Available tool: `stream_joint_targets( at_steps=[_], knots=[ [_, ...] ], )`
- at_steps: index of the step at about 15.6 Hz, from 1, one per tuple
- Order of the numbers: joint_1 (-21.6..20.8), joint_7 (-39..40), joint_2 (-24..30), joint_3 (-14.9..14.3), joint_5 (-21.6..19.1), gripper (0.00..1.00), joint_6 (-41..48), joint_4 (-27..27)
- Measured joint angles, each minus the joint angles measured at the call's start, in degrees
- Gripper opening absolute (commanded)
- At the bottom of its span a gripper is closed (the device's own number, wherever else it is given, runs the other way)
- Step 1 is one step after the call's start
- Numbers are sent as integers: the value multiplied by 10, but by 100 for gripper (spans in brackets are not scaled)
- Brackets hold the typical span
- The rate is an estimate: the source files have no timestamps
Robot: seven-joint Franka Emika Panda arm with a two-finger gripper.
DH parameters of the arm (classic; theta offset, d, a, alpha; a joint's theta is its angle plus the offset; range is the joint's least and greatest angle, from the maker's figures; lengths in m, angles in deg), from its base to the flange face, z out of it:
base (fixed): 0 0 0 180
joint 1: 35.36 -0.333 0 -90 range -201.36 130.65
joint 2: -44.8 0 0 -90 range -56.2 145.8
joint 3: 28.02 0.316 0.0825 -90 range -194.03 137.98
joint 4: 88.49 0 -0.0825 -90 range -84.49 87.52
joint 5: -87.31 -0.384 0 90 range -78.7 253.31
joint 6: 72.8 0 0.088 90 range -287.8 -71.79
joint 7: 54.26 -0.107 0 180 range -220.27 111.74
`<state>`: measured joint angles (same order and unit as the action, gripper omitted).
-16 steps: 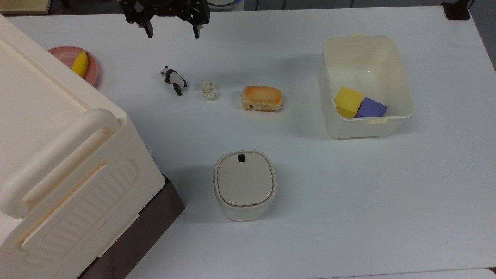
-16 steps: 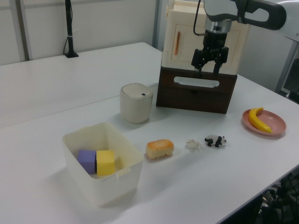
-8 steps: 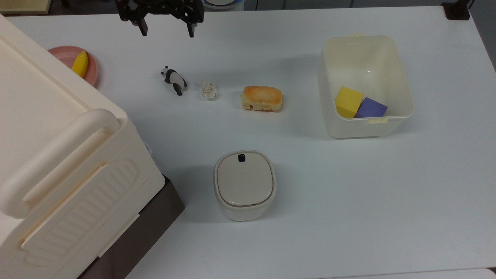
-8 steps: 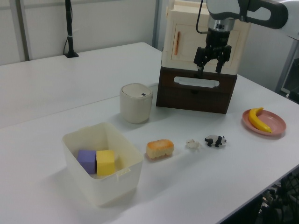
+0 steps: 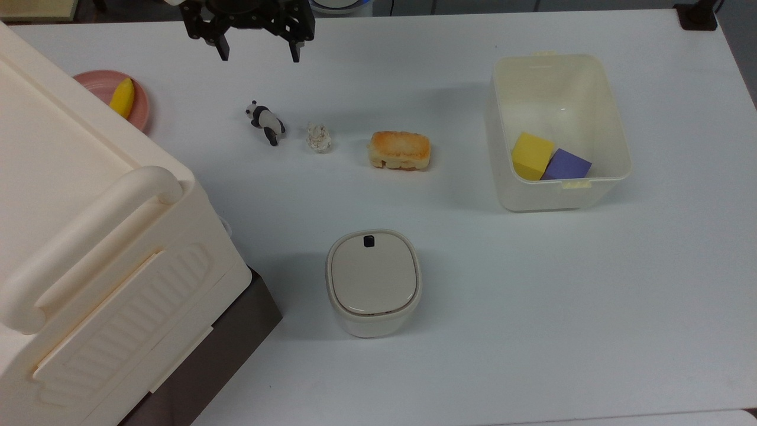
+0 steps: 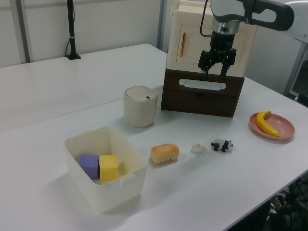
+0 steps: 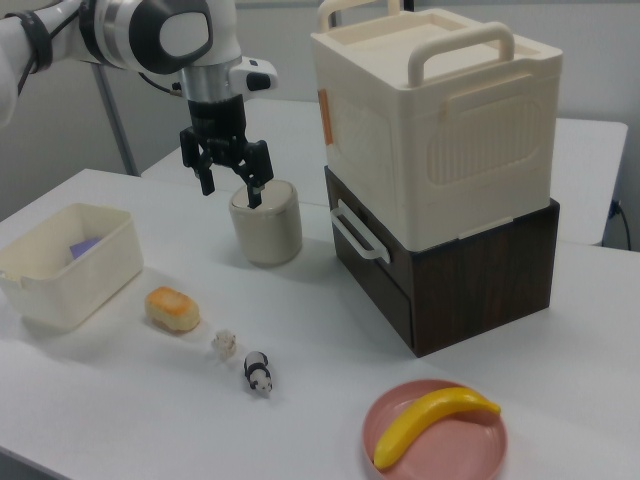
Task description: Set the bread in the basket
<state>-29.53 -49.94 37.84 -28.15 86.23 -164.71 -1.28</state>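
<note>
Currently hand [image 5: 258, 52] open, empty, high over tabletop [image 5: 449, 284], well apart from bread [image 5: 400, 150]; risk: grabbing nearby paper ball [image 5: 319, 137] instead.

A white bench [image 5: 532, 296] with a smooth, matte top fills most of the scene, evenly lit with soft shadows. In the left view a second white bench [image 6: 72, 82] stands behind it, with a black pole [image 6: 72, 29] on a small base rising from its far edge. Pale wall panels [image 6: 110, 21] close off the back. In the right view a grey pole [image 7: 112, 125] leans before a light wall.
</note>
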Motion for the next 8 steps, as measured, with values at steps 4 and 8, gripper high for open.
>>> stream_joint_targets(
  at_steps=[4, 8],
  knots=[
    [-8, 0, 0, 3, 0, 100, 0, 0],
    [-12, 1, 2, 18, 0, 100, -12, 10]
  ],
)
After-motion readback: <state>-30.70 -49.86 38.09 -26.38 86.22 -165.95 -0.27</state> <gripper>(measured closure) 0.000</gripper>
